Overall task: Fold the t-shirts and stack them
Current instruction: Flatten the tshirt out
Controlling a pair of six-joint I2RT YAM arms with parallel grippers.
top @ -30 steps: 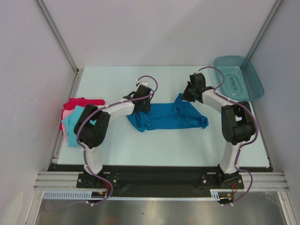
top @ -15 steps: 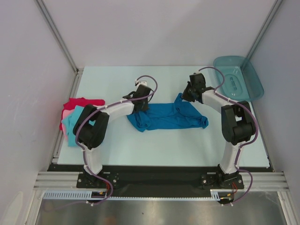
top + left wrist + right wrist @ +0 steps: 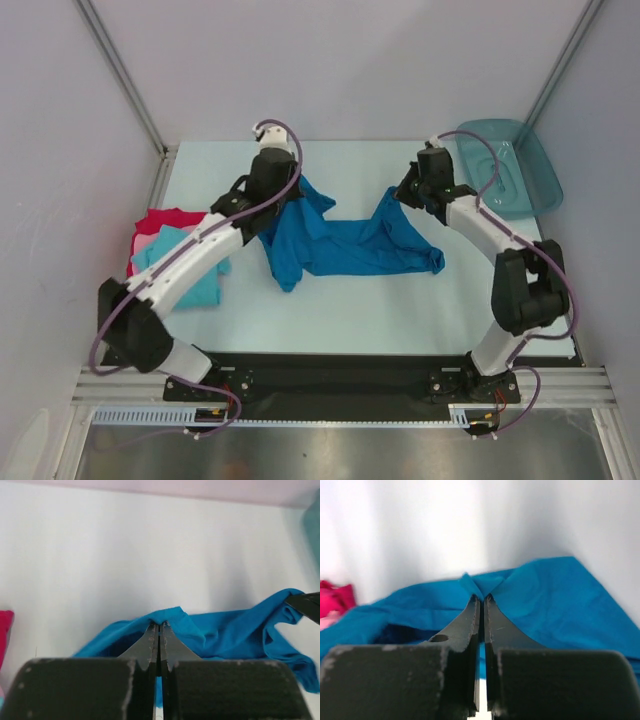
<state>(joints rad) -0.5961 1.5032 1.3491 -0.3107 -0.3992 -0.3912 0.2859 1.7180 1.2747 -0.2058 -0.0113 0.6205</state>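
The medium blue t-shirt [image 3: 345, 248] lies crumpled across the middle of the table [image 3: 350, 310], with its far edge lifted in two places. My left gripper [image 3: 159, 626] is pressed together on a fold of that cloth at the shirt's far left. My right gripper [image 3: 482, 598] is pinching another fold at its far right. Both wrist views show blue fabric nipped between the tips.

I judge the step in hand to be spreading the shirt flat before folding. To do it well, I would draw the two pinches apart, left and right, at matching height until the cloth between them goes taut. Then I would drag it toward the near side so the hanging body lays out smooth. The bunch at the near left and the trailing sleeve at the near right may crease unless I lift high enough.

I would steer the left arm clear of the pile at the left edge, where the turquoise t-shirt [image 3: 195, 282], pink t-shirt [image 3: 150, 240] and red t-shirt [image 3: 165, 216] lie. The teal tray [image 3: 510, 165] at the far right is well apart.
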